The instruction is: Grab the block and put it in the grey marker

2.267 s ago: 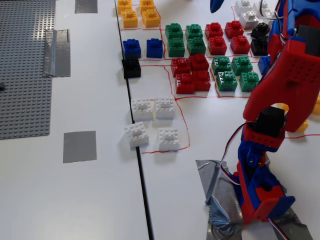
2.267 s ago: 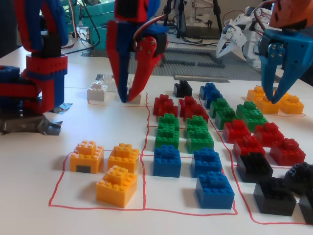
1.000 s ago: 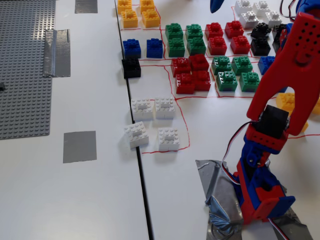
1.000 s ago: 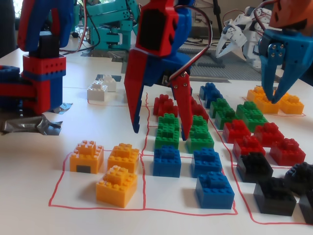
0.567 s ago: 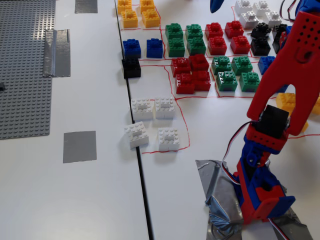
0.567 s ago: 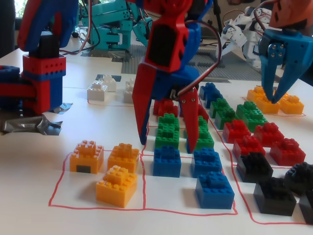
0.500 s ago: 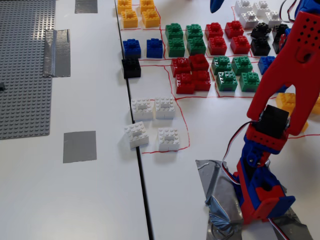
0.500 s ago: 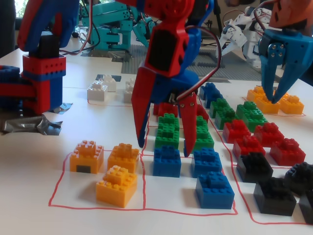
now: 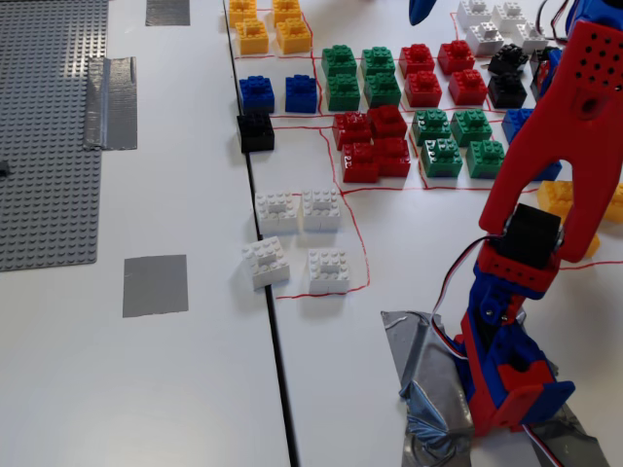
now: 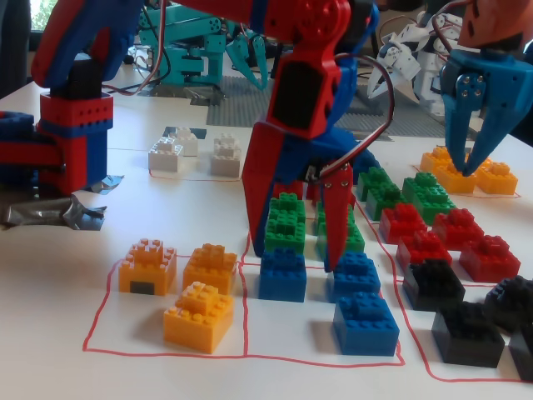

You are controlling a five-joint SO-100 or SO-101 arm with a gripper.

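Observation:
My red gripper points straight down among the coloured blocks in a fixed view. Its jaws are open, with one red finger left of a green block and the other finger to the right of it. Two blue blocks sit just in front of the fingertips. Nothing is held. In the other fixed view the red arm hides the gripper. A grey tape marker lies on the white table, far left of the blocks.
Red-outlined fields hold sorted blocks: orange, black, red, white. A second, blue gripper hangs over far orange blocks. More tape patches and a grey baseplate lie at the left. The arm base stands on tape.

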